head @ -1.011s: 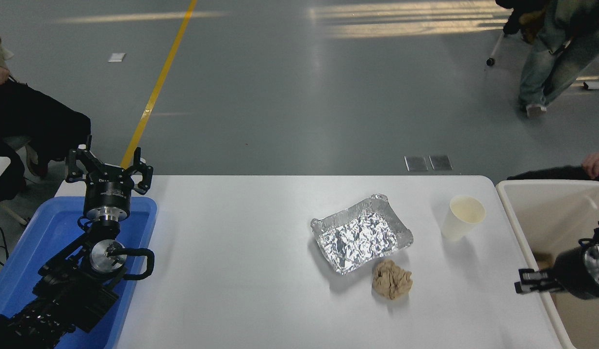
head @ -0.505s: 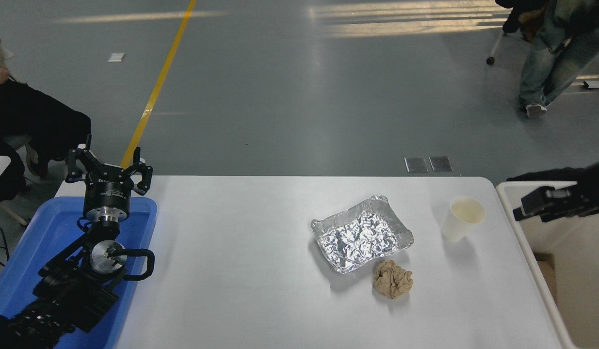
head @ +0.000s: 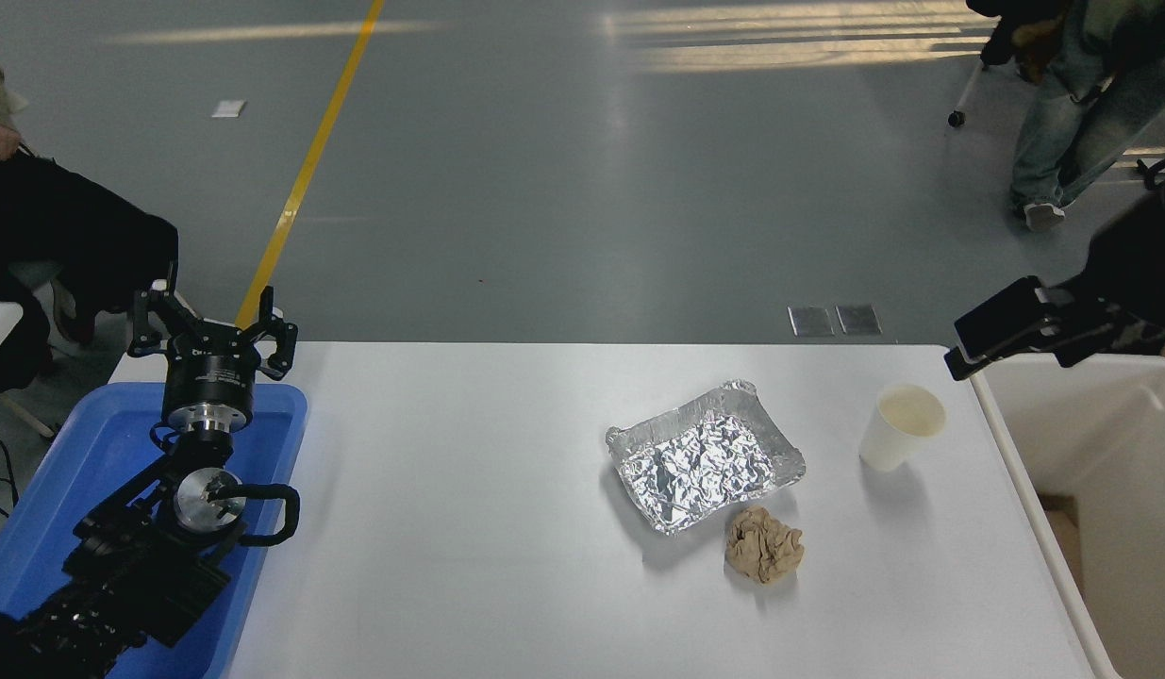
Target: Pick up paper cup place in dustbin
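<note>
A grey polished floor with a yellow line [head: 304, 174] stretches beyond the white table [head: 469, 528], and a person in jeans [head: 1073, 104] walks at the 1 o'clock corner while a seated person's dark clothing [head: 44, 245] shows at 9 o'clock. On the table the paper cup [head: 901, 426] stands upright toward 3 o'clock, its mouth open to the camera, apart from the crinkled foil tray [head: 705, 455] near centre and the crumpled tan paper ball [head: 764, 544] at the tray's 5 o'clock. The cream-white dustbin [head: 1006, 453] sits just past the table's right edge, at the cup's 3 o'clock. The right gripper [head: 969, 349] hangs in the air at the cup's 1 o'clock, clear of it and holding nothing; whether its fingers are spread or together cannot be told from this angle. The left gripper [head: 209, 330] is parked at 8 o'clock above the blue plastic tray [head: 63, 471], its fingers spread and empty. The step in hand looks like the approach to the cup, with nothing grasped yet. The next move likely calls for lowering toward the cup's side wall, closing gently so the thin paper does not crush, then carrying it a short way right over the bin
</note>
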You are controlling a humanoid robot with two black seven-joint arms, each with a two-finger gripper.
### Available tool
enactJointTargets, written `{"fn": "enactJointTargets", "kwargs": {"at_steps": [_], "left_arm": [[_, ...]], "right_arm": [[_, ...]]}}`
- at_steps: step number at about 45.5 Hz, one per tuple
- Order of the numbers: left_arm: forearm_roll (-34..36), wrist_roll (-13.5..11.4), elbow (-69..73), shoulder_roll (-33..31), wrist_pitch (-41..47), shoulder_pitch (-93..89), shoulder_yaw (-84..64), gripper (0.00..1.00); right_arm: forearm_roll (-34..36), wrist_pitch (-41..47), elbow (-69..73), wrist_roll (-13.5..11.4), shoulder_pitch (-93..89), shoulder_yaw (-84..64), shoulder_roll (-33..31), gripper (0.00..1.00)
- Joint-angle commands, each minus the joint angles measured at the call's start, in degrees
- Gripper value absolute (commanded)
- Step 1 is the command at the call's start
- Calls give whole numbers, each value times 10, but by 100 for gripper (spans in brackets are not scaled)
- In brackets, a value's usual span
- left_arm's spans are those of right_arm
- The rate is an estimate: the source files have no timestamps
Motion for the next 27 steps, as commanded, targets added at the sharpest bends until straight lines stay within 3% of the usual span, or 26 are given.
{"fn": "enactJointTargets", "kwargs": {"at_steps": [1,12,20,27], "left_arm": [[0,-1,0,0,0,1,0,99],[0,-1,0,0,0,0,0,99],[0,-1,0,0,0,0,0,99],[0,-1,0,0,0,0,0,99]], "right_arm": [[62,1,22,1,4,-14,57,100],[65,1,4,-1,-29,-14,63,100],[60,-133,-80,-22,-146,-23,83,100],[55,-221,-171,-56,-266,-22,82,100]]}}
